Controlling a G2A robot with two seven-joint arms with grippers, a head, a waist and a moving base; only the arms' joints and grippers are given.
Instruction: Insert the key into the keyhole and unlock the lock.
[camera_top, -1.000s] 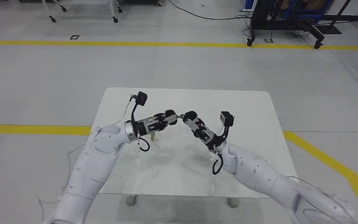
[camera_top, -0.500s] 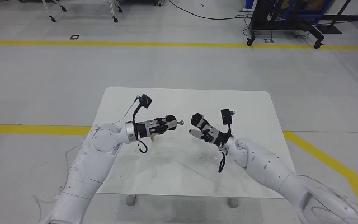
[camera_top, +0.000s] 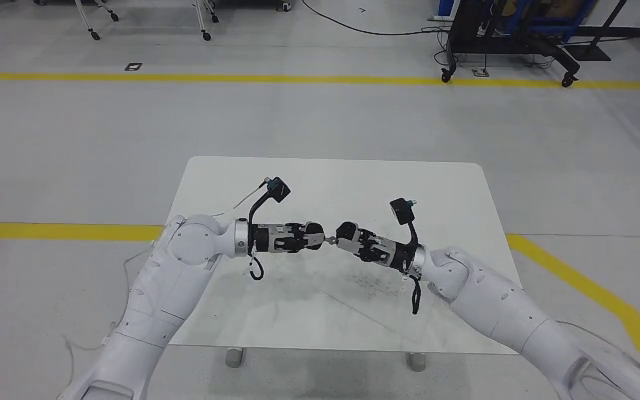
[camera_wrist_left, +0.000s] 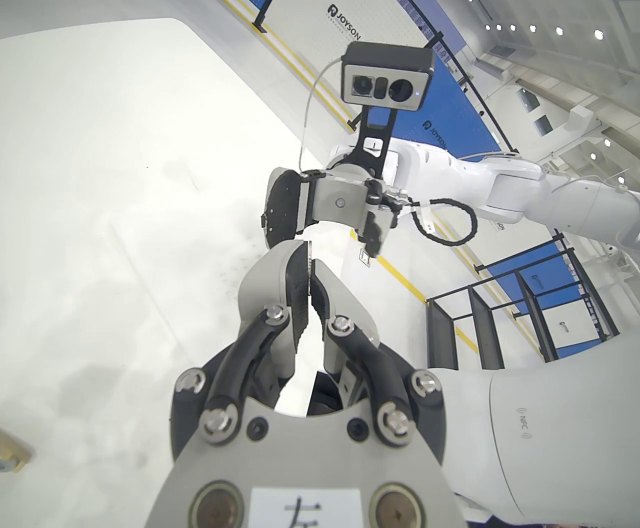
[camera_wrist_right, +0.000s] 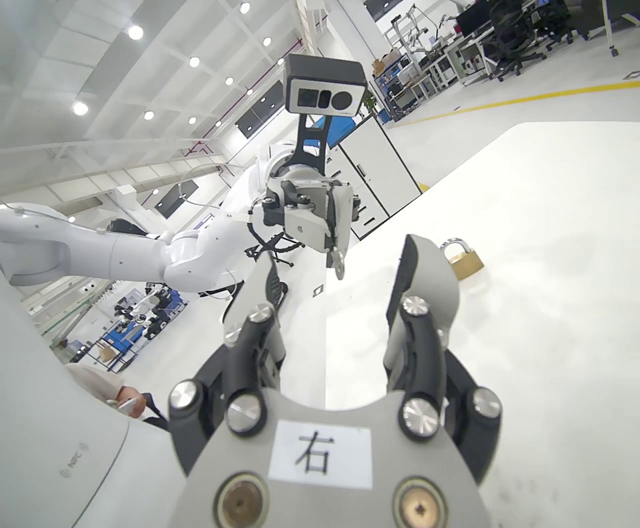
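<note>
My left gripper (camera_wrist_left: 310, 257) is shut on a small silver key (camera_wrist_left: 311, 250), held above the middle of the white table (camera_top: 450, 190). In the right wrist view the key (camera_wrist_right: 339, 265) hangs from the left gripper (camera_wrist_right: 332, 245), its round head pointing down between my right fingertips. My right gripper (camera_wrist_right: 340, 260) is open and faces the left one tip to tip. From above, the left gripper (camera_top: 315, 238) and right gripper (camera_top: 345, 238) almost meet. A brass padlock (camera_wrist_right: 462, 260) with its shackle closed lies on the table beneath the left gripper.
The table (camera_wrist_right: 550, 200) carries only the padlock, whose brass edge (camera_wrist_left: 10, 455) shows below the left arm. Around the table runs open floor with yellow lines (camera_top: 300, 78); a black frame on wheels (camera_top: 510, 40) stands far behind.
Half a second ago the two grippers were apart. Both have since come down and together near the table's middle, the left still holding the key, the right still open.
</note>
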